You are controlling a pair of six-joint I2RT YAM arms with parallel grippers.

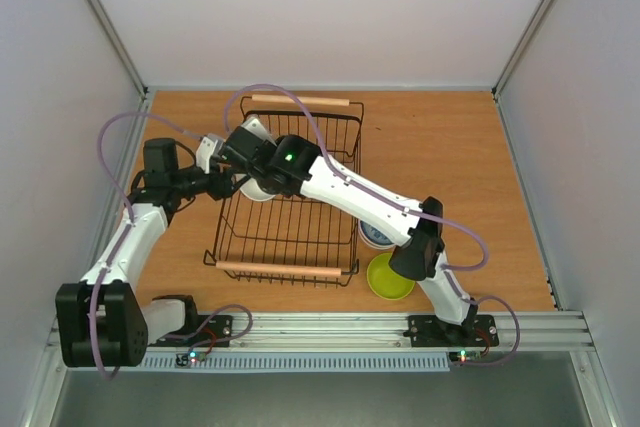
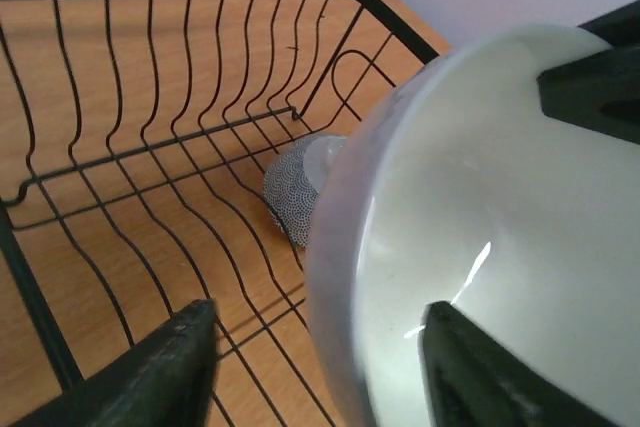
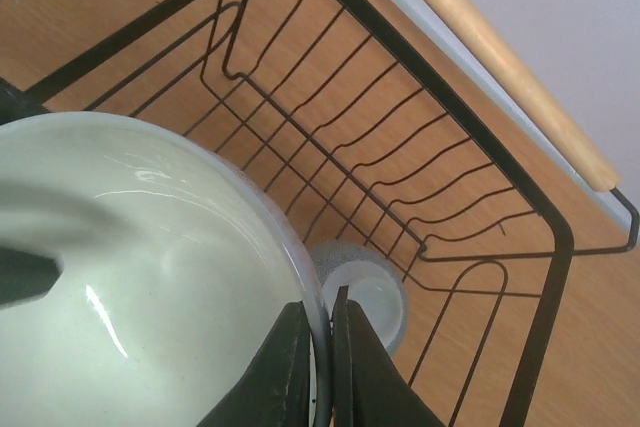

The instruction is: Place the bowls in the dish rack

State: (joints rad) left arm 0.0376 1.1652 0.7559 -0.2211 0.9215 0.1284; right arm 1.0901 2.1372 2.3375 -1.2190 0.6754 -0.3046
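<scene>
While right claw [image 3: 320, 299] pinches glossy pale bowl [image 3: 150, 277], left claw [image 2: 320, 312] spread astride its rim, wavy wire rack [image 3: 440, 97] below

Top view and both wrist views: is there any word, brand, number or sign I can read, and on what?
No readable text in any view.
Pale bowl, dish rack: blank.
Speckled bowl: dots only, no letters.
Right arm: a green light, no label legible.

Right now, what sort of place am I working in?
Probably a robot test cell, not a kitchen: plain pale walls box in a wooden tabletop, both arms are bolted to a metal rail at its near edge, and the dish rack sits directly on the wood.
</scene>
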